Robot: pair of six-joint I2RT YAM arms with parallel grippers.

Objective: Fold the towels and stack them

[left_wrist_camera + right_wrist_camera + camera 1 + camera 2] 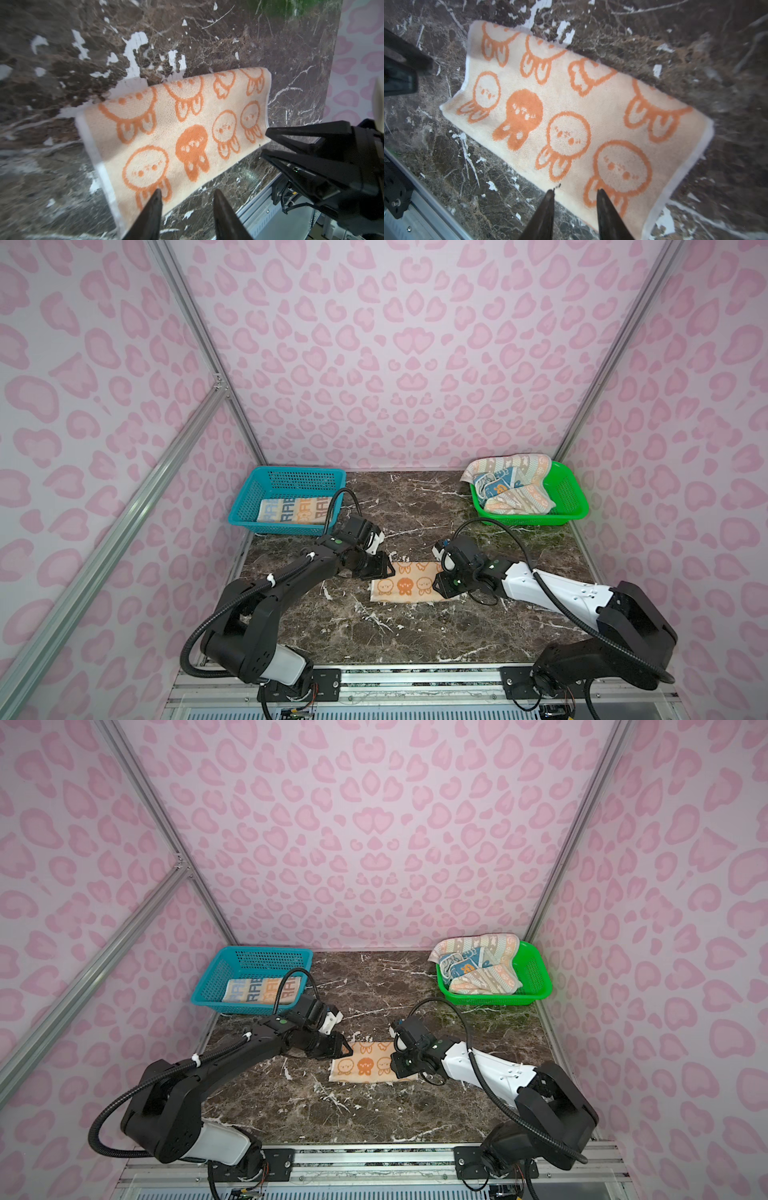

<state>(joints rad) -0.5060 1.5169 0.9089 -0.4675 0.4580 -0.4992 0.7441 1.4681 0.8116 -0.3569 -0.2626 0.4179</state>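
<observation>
In both top views I see the face towel point(405, 585) point(365, 1065) lying folded into a flat strip near the middle of the table point(415, 635), with a claw at each end. The left claw point(384, 569) point(345, 1048) sits over its far left corner and the right claw point(439, 588) point(397, 1067) covers its right end. From up here I cannot tell whether either one touches the cloth. At the back left, the lettered towel point(291, 510) lies folded in the blue basket point(286, 470). At the back right, the chevron towel point(519, 466) and the blue towel point(494, 485) are heaped loose in the green basket point(577, 506). On the left wrist camera, the left claw point(187, 193) stands partly parted with bare space between its tips and nothing gripped. One fingertip overlaps the face towel point(187, 124) by its white-bordered end, and the other is over bare marble. The right claw point(265, 142) shows at the towel's other end, jaws a little apart and empty. On the right wrist camera, the right claw point(575, 191) is likewise partly parted and grips nothing. Its tips sit just at the edge of the face towel point(571, 114), which lies flat on the table with one long side rolled over as the fold.
</observation>
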